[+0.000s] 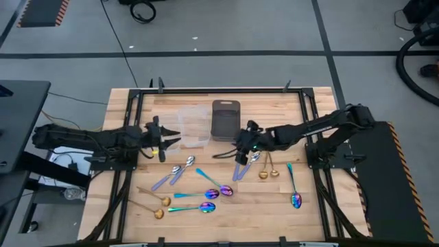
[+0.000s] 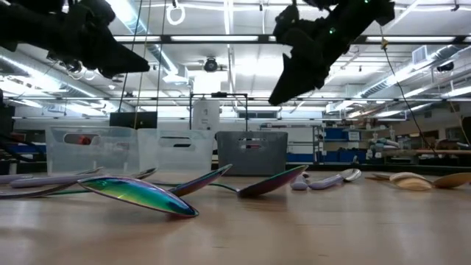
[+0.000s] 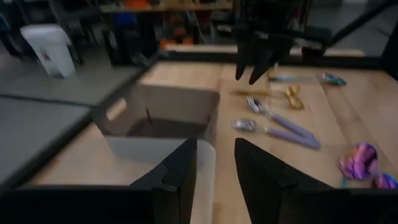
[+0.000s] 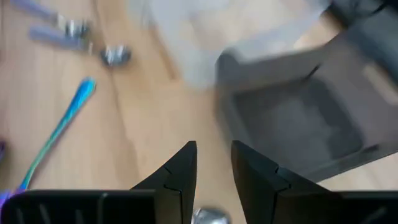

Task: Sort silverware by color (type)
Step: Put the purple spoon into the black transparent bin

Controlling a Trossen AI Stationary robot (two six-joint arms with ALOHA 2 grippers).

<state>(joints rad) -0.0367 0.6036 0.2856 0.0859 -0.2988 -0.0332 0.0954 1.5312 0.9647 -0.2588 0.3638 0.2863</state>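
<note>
Right gripper [image 1: 241, 152] hovers just beside the dark tray [image 1: 225, 119], jaws narrowly apart and empty — your spoons [image 1: 206, 194] lie unsorted on the bench [image 1: 309, 206] near that tray. Next, descend onto one handle; left gripper [image 1: 163, 140] waits, narrowly parted.

The table [image 1: 123, 206] is pale, light-brown wood with a black frame. The tray [image 1: 225, 120] is dark gray; the containers [image 1: 194, 125] are clear plastic. The spoons [image 1: 206, 194] come in three finishes: shiny silver with lavender handles, gold, and iridescent rainbow purple-blue; both arms are black.
</note>
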